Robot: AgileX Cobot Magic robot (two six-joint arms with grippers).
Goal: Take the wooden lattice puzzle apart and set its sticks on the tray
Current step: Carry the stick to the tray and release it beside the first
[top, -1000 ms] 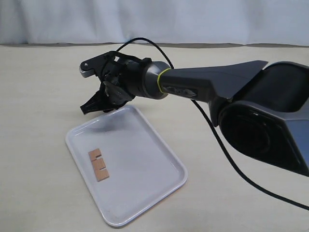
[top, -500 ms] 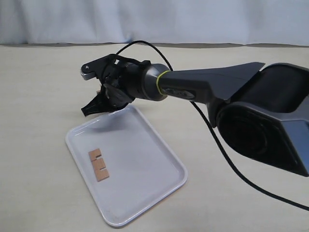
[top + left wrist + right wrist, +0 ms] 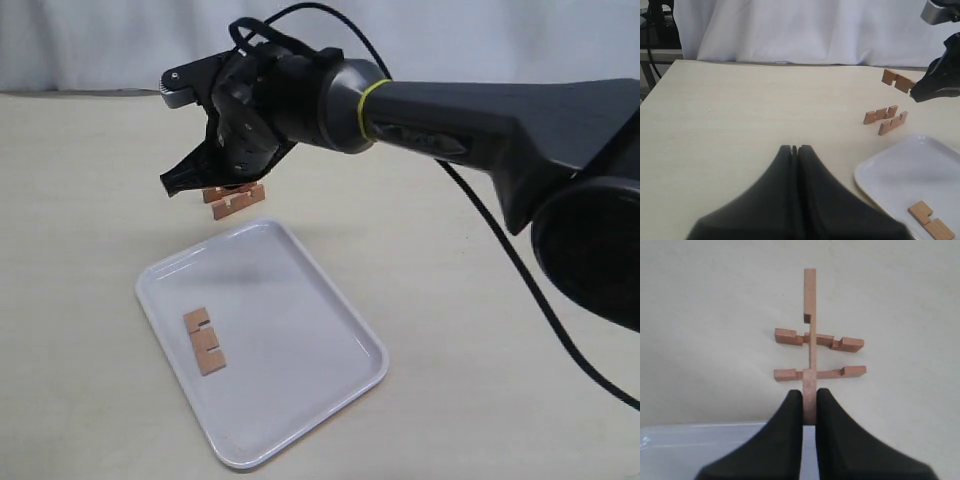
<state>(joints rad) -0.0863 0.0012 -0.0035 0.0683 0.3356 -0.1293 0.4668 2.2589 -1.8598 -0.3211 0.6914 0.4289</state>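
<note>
The lattice puzzle no longer stands as a grid. Two sticks (image 3: 235, 197) (image 3: 819, 373) (image 3: 886, 118) lie side by side on the table just beyond the tray's far corner. My right gripper (image 3: 177, 184) (image 3: 810, 392) (image 3: 934, 86) hangs above them, shut on a third stick (image 3: 810, 295) (image 3: 897, 80) held edge-on. A fourth stick (image 3: 204, 341) (image 3: 930, 223) lies on the white tray (image 3: 300, 320) (image 3: 895, 172) (image 3: 685, 450). My left gripper (image 3: 797, 149) is shut with nothing in it, over bare table, left of the tray.
A white curtain (image 3: 100, 40) closes off the back of the table. The right arm's black cable (image 3: 500, 270) trails over the table to the right of the tray.
My right gripper has risen from the table at the tray's far corner, carrying one stick up. The two sticks it hid before now show on the table.
</note>
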